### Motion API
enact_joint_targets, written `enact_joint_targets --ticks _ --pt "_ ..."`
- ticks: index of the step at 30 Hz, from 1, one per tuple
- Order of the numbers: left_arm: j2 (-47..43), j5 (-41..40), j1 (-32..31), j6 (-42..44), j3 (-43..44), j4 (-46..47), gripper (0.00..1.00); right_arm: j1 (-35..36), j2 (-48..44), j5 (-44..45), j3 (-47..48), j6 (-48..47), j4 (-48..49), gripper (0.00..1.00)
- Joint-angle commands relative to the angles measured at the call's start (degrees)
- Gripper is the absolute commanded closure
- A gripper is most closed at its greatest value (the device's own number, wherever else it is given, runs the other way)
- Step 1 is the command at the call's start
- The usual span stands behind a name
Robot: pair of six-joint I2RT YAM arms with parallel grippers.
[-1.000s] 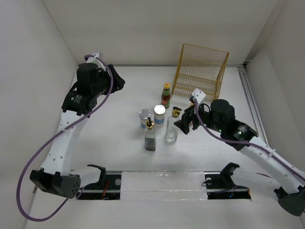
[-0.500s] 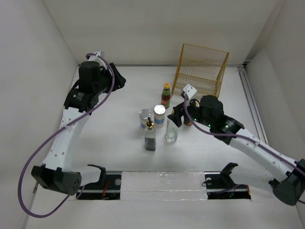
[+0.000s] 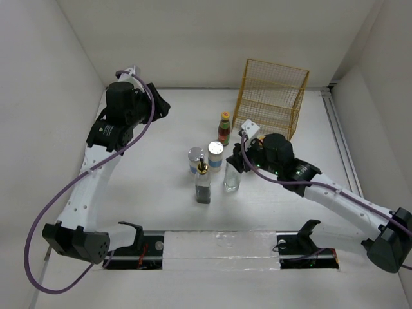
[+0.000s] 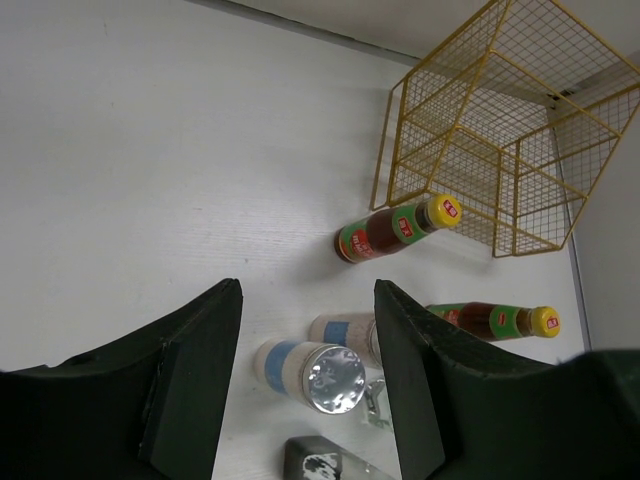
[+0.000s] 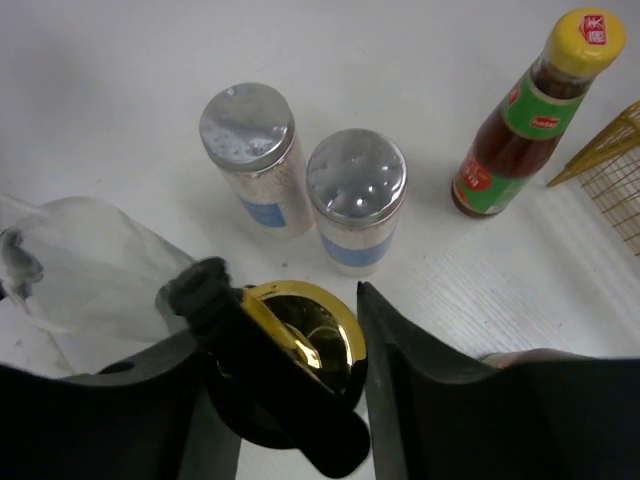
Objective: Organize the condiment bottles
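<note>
1. Top: right end effector (image 3: 239,161) has slid left onto the clear glass bottle (image 3: 232,179), which stands upright mid-cluster.
2. Left wrist: left end effector (image 4: 305,290) is spread and empty, well above the surface (image 4: 150,150).
3. Right wrist: jaws flank the gold spout (image 5: 300,325) — can't tell whether they're clamped. Risk: a grip that high could tip the bottle into the white shakers (image 5: 358,200) just beside it.

Glass bottle (image 3: 231,183), right gripper (image 3: 235,158) at its neck; yellow rack (image 3: 270,103) behind

White links (image 3: 80,196), black joints (image 3: 122,106), purple cables (image 3: 26,257), and a matte black left end effector (image 4: 307,300).
</note>
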Motion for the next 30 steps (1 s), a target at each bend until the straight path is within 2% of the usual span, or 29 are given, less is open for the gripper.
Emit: enact_joint_targets --ticks 1,6,8,11,15,19,24,27,30 --pt "-2.01 0.2 -0.07 0.12 -0.54 2.26 0.49 0.37 -1.07 1.59 -0.19 1.09 4.2 0.54" --pt "-2.01 0.2 -0.07 0.12 -1.07 2.79 0.5 0.37 -3.51 2.65 0.33 1.7 4.2 0.81" --pt "-2.01 0.2 -0.07 -0.41 -1.07 2.79 0.5 0.37 -5.36 3.36 2.08 2.23 2.11 0.85" --pt "-2.01 0.89 -0.07 -0.93 -1.07 3.84 0.5 0.37 -8.62 6.94 9.98 2.23 -2.46 0.9" --pt "-3.59 1.43 -0.07 -4.09 -1.77 8.23 0.51 0.37 -8.01 10.82 24.65 0.92 -11.95 0.93" --pt "-4.3 0.37 -0.07 -5.15 -0.99 10.79 0.53 -2.78 -2.31 11.35 38.72 -0.84 -15.65 0.94" --pt "-6.75 0.37 -0.07 -6.02 -0.19 8.77 0.53 -11.04 9.35 7.49 55.57 -0.84 -15.67 0.97" --pt "-9.73 -0.24 -1.11 -7.17 -3.78 8.24 0.53 -16.14 17.53 6.34 64.37 -0.84 -16.46 0.98" --pt "-12.03 -2.26 -3.13 -7.17 -7.29 7.62 0.53 -19.92 23.17 5.64 69.14 -1.36 -13.56 0.99"
